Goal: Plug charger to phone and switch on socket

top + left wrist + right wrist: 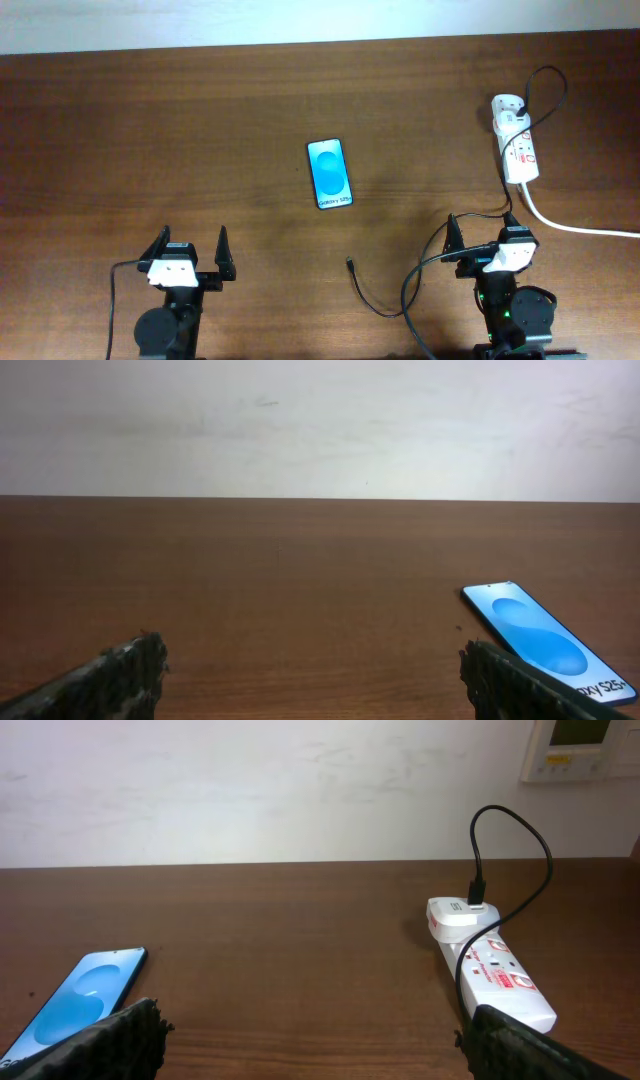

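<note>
The phone (329, 173) lies flat mid-table, blue screen up; it also shows at the right of the left wrist view (540, 641) and at the left of the right wrist view (83, 995). The charger cable's black plug tip (350, 264) lies loose on the table in front of the phone, between the arms. The cable (531, 105) runs to an adapter in the white socket strip (517, 140) at the far right, also in the right wrist view (490, 968). My left gripper (190, 246) and right gripper (482, 224) are both open, empty, near the front edge.
A thick white cord (580, 228) runs from the socket strip off the right edge. A pale wall (320, 425) stands behind the table's far edge, with a white wall panel (583, 748) at the upper right. The black cable loops by the right arm base (418, 290).
</note>
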